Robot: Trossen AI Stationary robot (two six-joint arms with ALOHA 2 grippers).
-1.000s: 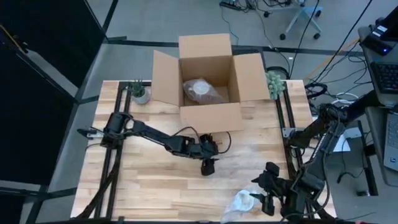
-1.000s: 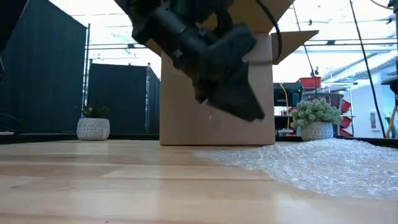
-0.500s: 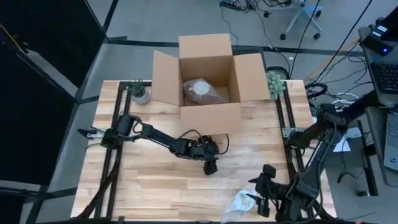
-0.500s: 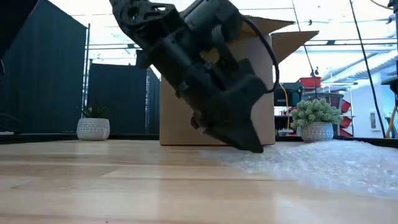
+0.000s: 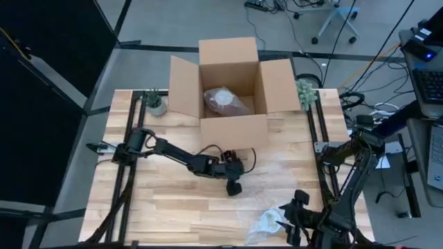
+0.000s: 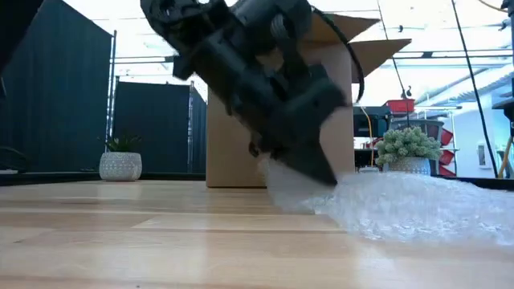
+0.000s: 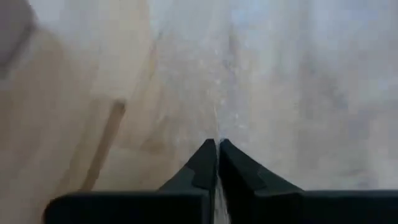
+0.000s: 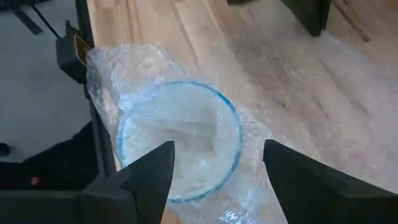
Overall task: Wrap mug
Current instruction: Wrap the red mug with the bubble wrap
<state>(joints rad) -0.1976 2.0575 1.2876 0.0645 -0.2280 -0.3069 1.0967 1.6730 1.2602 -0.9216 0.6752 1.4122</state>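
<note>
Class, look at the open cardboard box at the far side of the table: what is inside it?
Inside the cardboard box lies one bundle wrapped in bubble wrap. The wrap hides what it contains.

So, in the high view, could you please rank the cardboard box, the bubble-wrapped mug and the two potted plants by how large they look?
1. Cardboard box, by far the largest.
2. Bubble-wrapped mug at the near edge, by the right hand.
3. The potted plants, left and right, look about alike, so I would not rank them.
</note>
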